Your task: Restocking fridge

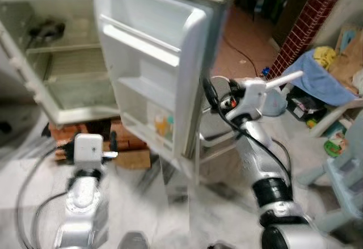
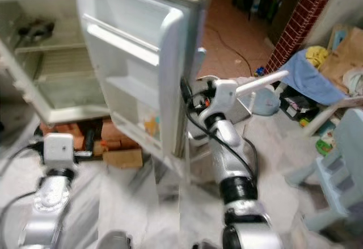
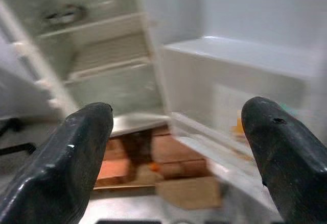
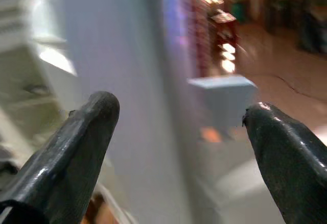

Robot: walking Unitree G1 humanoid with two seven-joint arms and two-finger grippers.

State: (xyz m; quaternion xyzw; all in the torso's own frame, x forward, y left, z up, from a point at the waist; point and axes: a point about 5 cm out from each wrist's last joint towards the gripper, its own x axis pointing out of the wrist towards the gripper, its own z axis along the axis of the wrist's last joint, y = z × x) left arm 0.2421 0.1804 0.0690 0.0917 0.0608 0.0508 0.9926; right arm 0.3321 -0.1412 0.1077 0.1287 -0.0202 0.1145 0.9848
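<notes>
The white fridge [image 1: 68, 73] stands open, its wire shelves bare apart from a dark item on the top shelf [image 1: 48, 30]. Its door [image 1: 153, 62] is swung out toward me, and a small orange-and-yellow item [image 1: 163, 125] sits in the door's lowest shelf. My right gripper [image 1: 208, 90] is at the door's outer edge, open; in the right wrist view [image 4: 181, 106] the door's edge lies between the two fingers. My left gripper [image 1: 113, 143] is held low in front of the fridge, open and holding nothing [image 3: 179, 109].
Red bricks [image 1: 74, 133] prop the fridge, with a cardboard piece [image 1: 133, 159] beside them. A brick pillar [image 1: 303, 22], a blue cloth [image 1: 317, 79] on clutter and a pale plastic chair [image 1: 346, 175] crowd the right. A cable [image 1: 28, 186] loops from my left arm.
</notes>
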